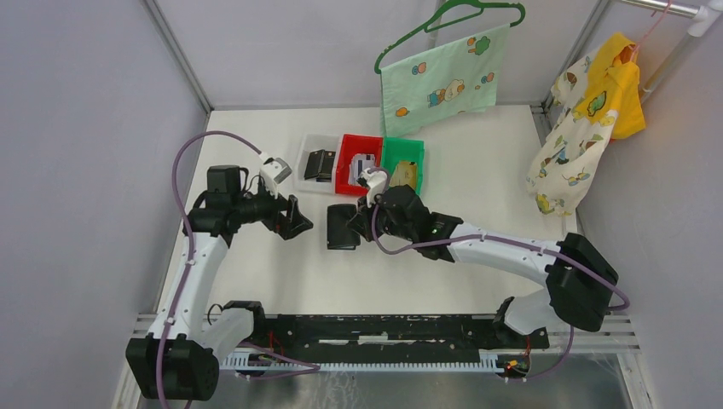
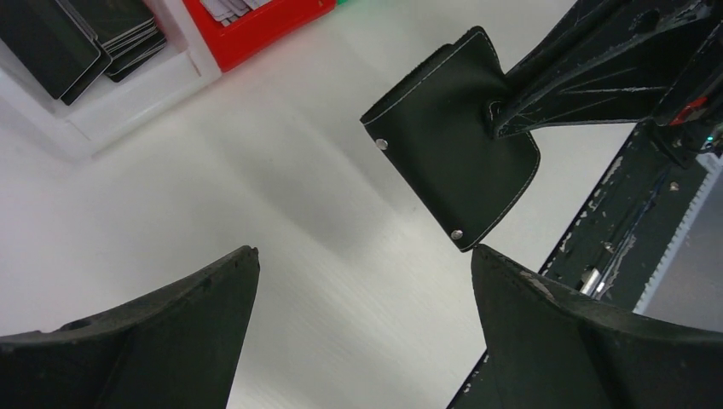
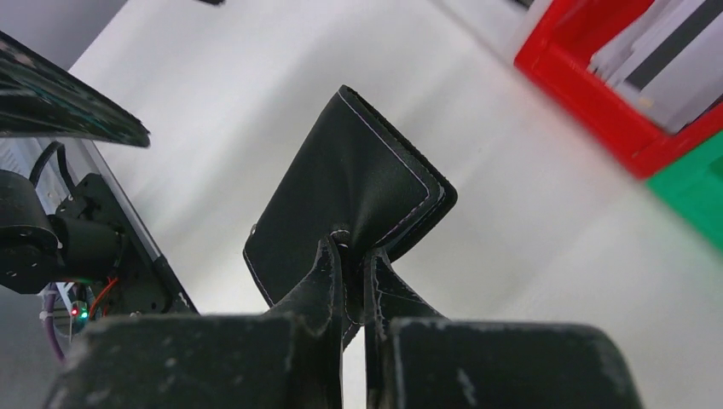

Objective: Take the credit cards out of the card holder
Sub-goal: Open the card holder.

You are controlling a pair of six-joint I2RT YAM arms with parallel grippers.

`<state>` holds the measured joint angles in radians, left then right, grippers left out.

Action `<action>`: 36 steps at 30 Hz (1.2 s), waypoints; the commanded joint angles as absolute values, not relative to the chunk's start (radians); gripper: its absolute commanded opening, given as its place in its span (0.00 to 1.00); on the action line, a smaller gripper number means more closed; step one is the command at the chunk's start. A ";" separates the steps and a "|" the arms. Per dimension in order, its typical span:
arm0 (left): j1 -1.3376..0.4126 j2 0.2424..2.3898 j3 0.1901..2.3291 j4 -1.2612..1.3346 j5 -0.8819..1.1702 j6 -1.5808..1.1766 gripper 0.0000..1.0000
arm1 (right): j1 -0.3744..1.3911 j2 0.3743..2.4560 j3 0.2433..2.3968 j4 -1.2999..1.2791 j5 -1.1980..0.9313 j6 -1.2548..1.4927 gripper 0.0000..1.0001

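Note:
The black card holder (image 1: 343, 227) is folded, and my right gripper (image 1: 365, 223) is shut on its edge. In the right wrist view the fingertips (image 3: 332, 256) pinch the holder (image 3: 341, 187) by its stitched rim. In the left wrist view the holder (image 2: 443, 145) hangs a little above the table, with two snap studs showing. My left gripper (image 1: 300, 224) is open and empty just left of the holder; its jaws (image 2: 362, 256) stand wide apart. No cards show in the holder. Whitish cards (image 3: 661, 47) lie in the red bin (image 1: 356, 179).
A clear bin (image 1: 303, 169) with black holders (image 2: 60, 43), the red bin (image 3: 588, 77) and a green bin (image 1: 402, 152) stand in a row behind the holder. A green cloth on a hanger (image 1: 439, 77) and yellow clothes (image 1: 597, 111) hang at the back and right.

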<state>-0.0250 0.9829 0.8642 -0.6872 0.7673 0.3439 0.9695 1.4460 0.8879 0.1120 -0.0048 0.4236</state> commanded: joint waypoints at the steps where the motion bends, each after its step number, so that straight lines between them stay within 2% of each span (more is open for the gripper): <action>1: -0.028 0.962 0.933 -0.693 0.901 0.267 1.00 | 0.983 1.376 0.992 0.142 0.019 0.315 0.00; 7: -0.027 0.954 0.981 -0.694 1.034 0.173 0.99 | 0.995 1.352 1.051 0.143 0.003 0.278 0.00; 16: -0.027 0.945 0.993 -0.694 1.151 0.109 0.86 | 1.022 1.318 1.085 0.147 -0.040 0.254 0.00; 27: -0.027 0.941 0.990 -0.695 1.183 0.034 0.72 | 1.068 1.298 1.094 0.223 -0.033 0.279 0.00; 29: -0.027 0.944 0.991 -0.694 1.179 0.026 0.66 | 1.074 1.292 1.086 0.239 -0.022 0.283 0.00; 36: -0.027 0.947 0.987 -0.694 1.180 0.002 0.34 | 1.099 1.282 1.083 0.260 0.036 0.288 0.02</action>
<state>-0.0246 0.9539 0.9546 -0.7040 1.1389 0.0456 1.0859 1.3285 1.0336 0.1432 -0.0162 0.2722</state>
